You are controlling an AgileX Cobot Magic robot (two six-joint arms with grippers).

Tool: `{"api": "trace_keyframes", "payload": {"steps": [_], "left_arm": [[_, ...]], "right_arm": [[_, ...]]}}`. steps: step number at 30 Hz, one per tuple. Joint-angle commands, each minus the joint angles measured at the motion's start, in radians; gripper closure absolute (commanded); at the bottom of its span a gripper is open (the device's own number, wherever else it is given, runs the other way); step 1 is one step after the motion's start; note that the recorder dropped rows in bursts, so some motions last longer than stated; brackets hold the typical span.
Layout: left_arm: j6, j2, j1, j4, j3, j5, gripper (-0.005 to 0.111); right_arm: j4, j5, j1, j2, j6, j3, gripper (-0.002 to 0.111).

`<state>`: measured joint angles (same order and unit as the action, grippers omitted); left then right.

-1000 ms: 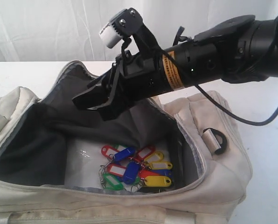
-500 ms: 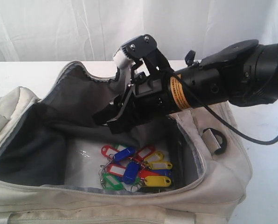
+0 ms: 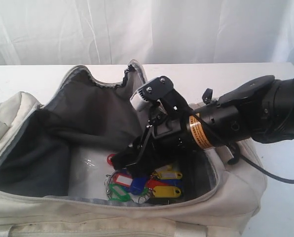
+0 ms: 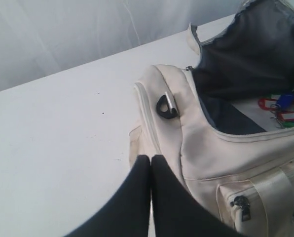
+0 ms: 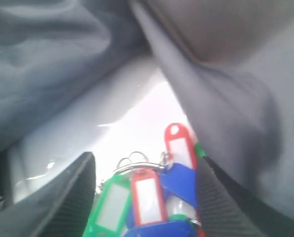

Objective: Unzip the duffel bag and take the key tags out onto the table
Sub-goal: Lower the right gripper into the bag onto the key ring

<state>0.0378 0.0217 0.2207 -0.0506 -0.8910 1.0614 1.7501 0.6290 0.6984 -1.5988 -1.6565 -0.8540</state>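
The cream duffel bag [image 3: 33, 212] lies unzipped on the white table [image 3: 18, 81], its dark lining showing. On the bag's floor sits the bunch of key tags [image 3: 159, 190], red, green, blue and yellow. My right gripper [image 3: 121, 162] reaches down inside the bag, just over the bunch. In the right wrist view its jaws stand open [image 5: 146, 160], with the key tags [image 5: 148, 202] between the fingers [image 5: 70, 202]. My left gripper [image 4: 151, 158] is shut and empty, hovering over the table [image 4: 58, 143] beside one end of the bag [image 4: 211, 148].
A black D-ring [image 4: 165, 106] hangs on the bag's end, and a zipped side pocket [image 4: 241, 203] is below it. The right arm's cable [image 3: 280, 178] loops over the bag's right end. White curtain fills the background.
My right gripper has dropped from above the bag's opening down inside it, onto the key tags. The left gripper's jaws have come fully together.
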Motion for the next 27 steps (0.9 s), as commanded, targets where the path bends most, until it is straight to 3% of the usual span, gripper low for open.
{"api": "trace_keyframes", "payload": {"steps": [1, 6, 11, 27], "left_arm": [[-0.020, -0.014, 0.001, -0.018, 0.006, 0.010, 0.100], [-0.050, -0.014, 0.001, -0.018, 0.048, 0.001, 0.100], [-0.067, -0.014, 0.001, 0.000, 0.103, -0.006, 0.100], [-0.067, -0.014, 0.001, 0.026, 0.113, -0.092, 0.100]], "right_arm": [[-0.006, 0.001, 0.029, -0.002, -0.008, 0.006, 0.056], [-0.006, -0.032, 0.091, -0.054, 0.032, 0.006, 0.056], [-0.006, -0.254, 0.149, -0.081, 0.104, 0.006, 0.053], [-0.006, -0.367, 0.150, -0.183, 0.162, 0.006, 0.058]]}}
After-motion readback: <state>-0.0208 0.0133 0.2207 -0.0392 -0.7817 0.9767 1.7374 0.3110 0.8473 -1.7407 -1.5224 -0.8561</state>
